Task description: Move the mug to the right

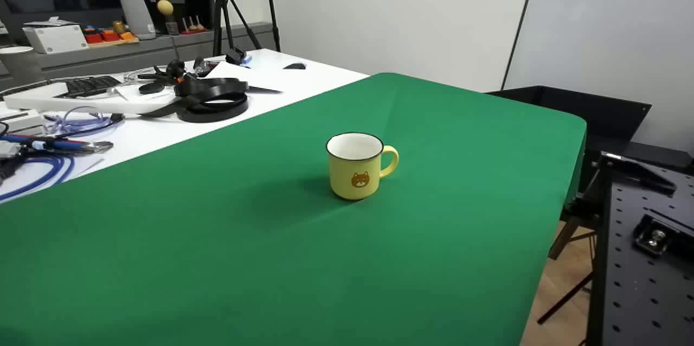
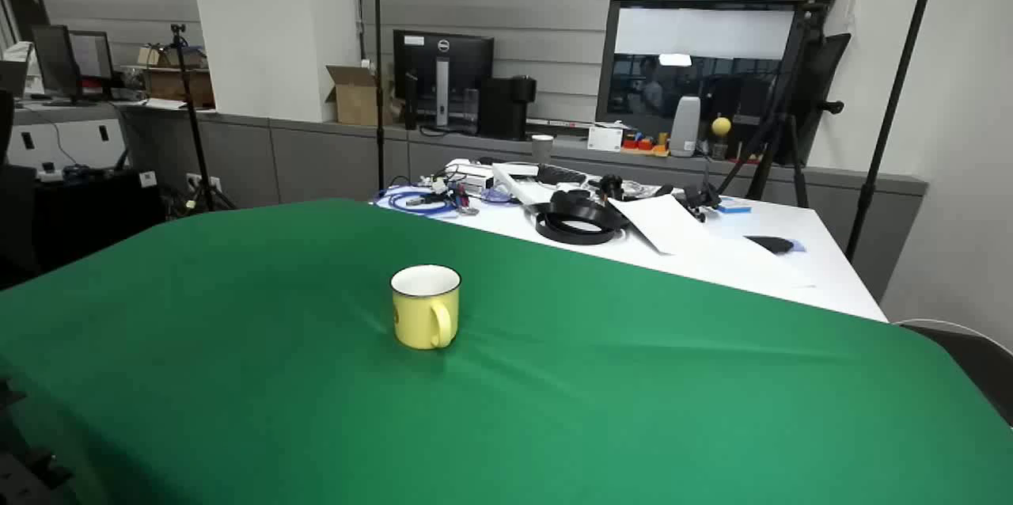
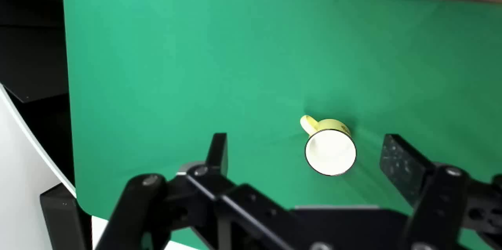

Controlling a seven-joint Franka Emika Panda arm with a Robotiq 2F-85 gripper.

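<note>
One mug (image 3: pixel 331 147) stands upright, handle (image 3: pixel 308 124) pointing upper-left in the wrist view, seemingly below the wide-spread gripper (image 3: pixel 305 150).

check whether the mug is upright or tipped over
Upright: in both exterior views the yellow mug stands open end up, handle at its side, on the green tabletop.

Both exterior views look slanting down from different spots, near the green table (image 1: pixel 271 264), and share the mug (image 2: pixel 415 321) and white desk (image 1: pixel 313 82); the wrist view looks almost straight down past the gripper (image 3: pixel 305 147)
</note>
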